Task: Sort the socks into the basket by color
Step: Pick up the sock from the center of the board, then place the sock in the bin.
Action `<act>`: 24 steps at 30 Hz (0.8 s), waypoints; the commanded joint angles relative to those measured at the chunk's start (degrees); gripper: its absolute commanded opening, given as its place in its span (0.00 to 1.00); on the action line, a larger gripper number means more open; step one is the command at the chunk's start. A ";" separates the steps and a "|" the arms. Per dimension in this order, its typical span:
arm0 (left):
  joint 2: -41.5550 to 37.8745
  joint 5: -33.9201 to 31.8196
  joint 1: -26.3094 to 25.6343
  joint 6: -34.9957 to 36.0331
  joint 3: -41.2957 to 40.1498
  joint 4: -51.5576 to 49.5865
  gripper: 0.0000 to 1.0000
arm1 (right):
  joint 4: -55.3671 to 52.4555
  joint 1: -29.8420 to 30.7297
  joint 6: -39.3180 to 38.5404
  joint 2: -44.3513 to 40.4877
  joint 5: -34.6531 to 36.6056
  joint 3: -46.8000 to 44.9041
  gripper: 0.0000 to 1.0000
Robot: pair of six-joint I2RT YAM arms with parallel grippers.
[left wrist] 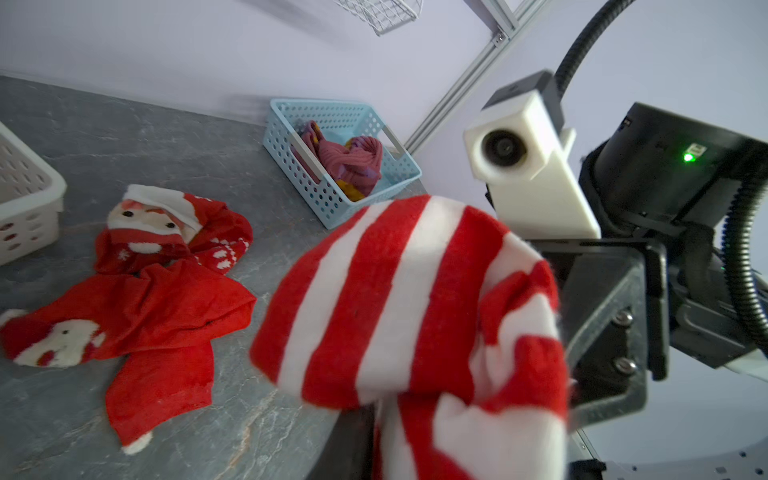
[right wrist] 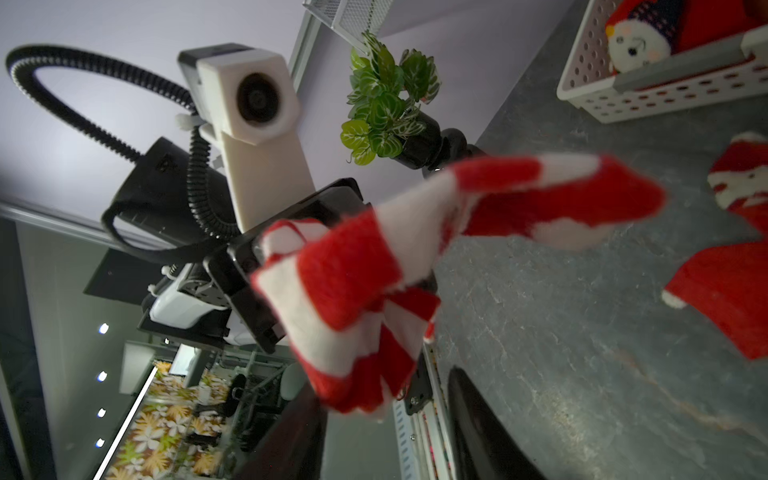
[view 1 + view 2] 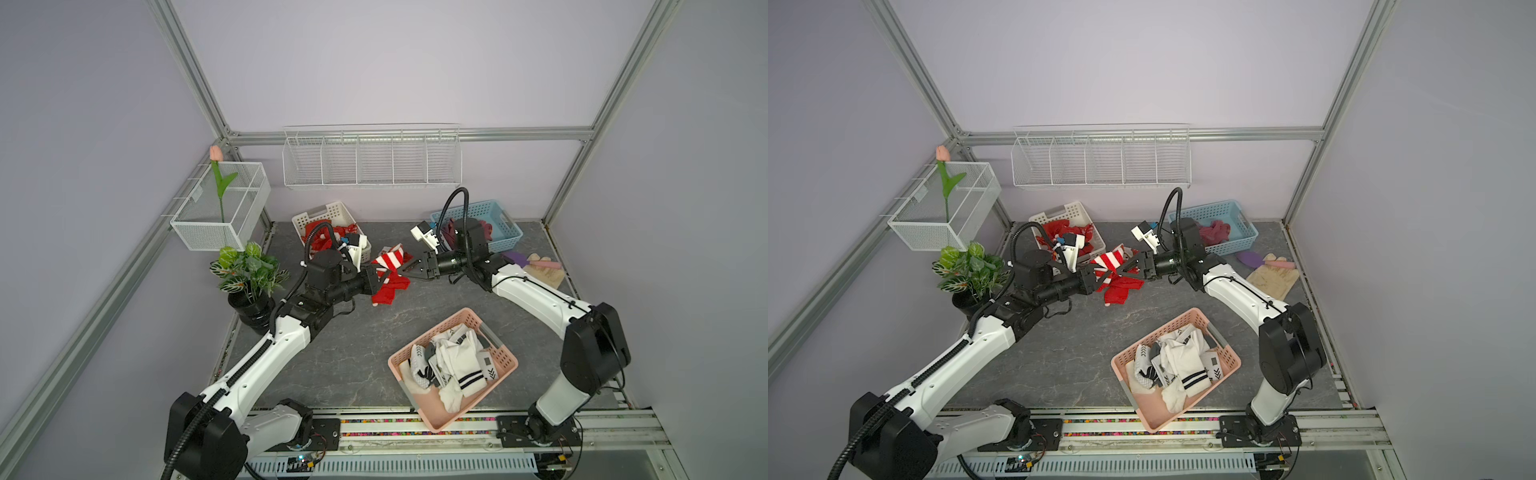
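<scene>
— Grey stone-patterned tabletop (image 3: pixel 332 374) inside lilac walls, seen in both top views: what does the figure show at twelve o'clock of the table's centre?
— Striped sock (image 3: pixel 390 259), red and white, raised off the surface between the two arms. Left gripper (image 3: pixel 381 277) is clamped on it. The right gripper (image 3: pixel 409 269) sits just beside it at three o'clock, with its jaws apart in the right wrist view and nothing held.
— And how far along is the sorting?
— Largely done, by the look of it. The white basket (image 3: pixel 332 205) at eleven o'clock holds red socks (image 3: pixel 1059 228). The blue basket (image 3: pixel 505 243) at one o'clock holds maroon socks (image 3: pixel 1214 230). The pink basket (image 3: pixel 436 415) at five o'clock holds white socks (image 3: pixel 453 365).
— What is left?
— Striped sock in the air, plus loose red socks (image 1: pixel 153 307) lying on the surface below it, one with a Santa face. All presumably belong at eleven o'clock. The beige gloves (image 3: pixel 544 272) and purple brush (image 3: pixel 515 258) at three o'clock are no part of the sort
</scene>
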 commanded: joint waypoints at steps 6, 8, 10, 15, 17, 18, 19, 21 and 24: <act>-0.67 -11.46 0.80 1.95 2.39 -2.02 0.00 | -13.45 -1.03 -9.63 -3.86 5.53 2.25 0.92; 0.34 -13.52 1.85 2.21 3.54 -4.04 0.00 | -16.77 -1.38 -11.83 -4.65 7.19 3.06 0.89; 2.07 -14.17 3.62 2.26 4.81 -5.18 0.00 | -20.06 -1.59 -13.81 -5.31 8.80 4.12 0.88; 9.53 -16.24 8.48 4.87 11.55 -8.45 0.00 | -25.06 -1.69 -16.58 -6.62 12.74 5.76 0.89; 13.39 -16.60 9.91 6.54 15.44 -9.77 0.00 | -25.52 -1.69 -16.77 -6.69 13.18 5.63 0.88; 15.58 -16.60 10.73 7.37 17.90 -10.82 0.00 | -25.87 -1.68 -16.87 -6.71 13.64 5.62 0.88; 17.39 -16.86 11.41 7.84 19.53 -11.56 0.00 | -26.03 -1.72 -16.95 -6.69 14.05 5.51 0.89; 21.18 -17.44 12.60 9.54 23.29 -11.79 0.00 | -25.93 -1.70 -16.96 -6.69 14.55 5.25 0.88; 26.57 -17.41 14.47 11.25 28.07 -11.72 0.00 | -25.43 -1.75 -16.60 -6.67 14.96 5.00 0.89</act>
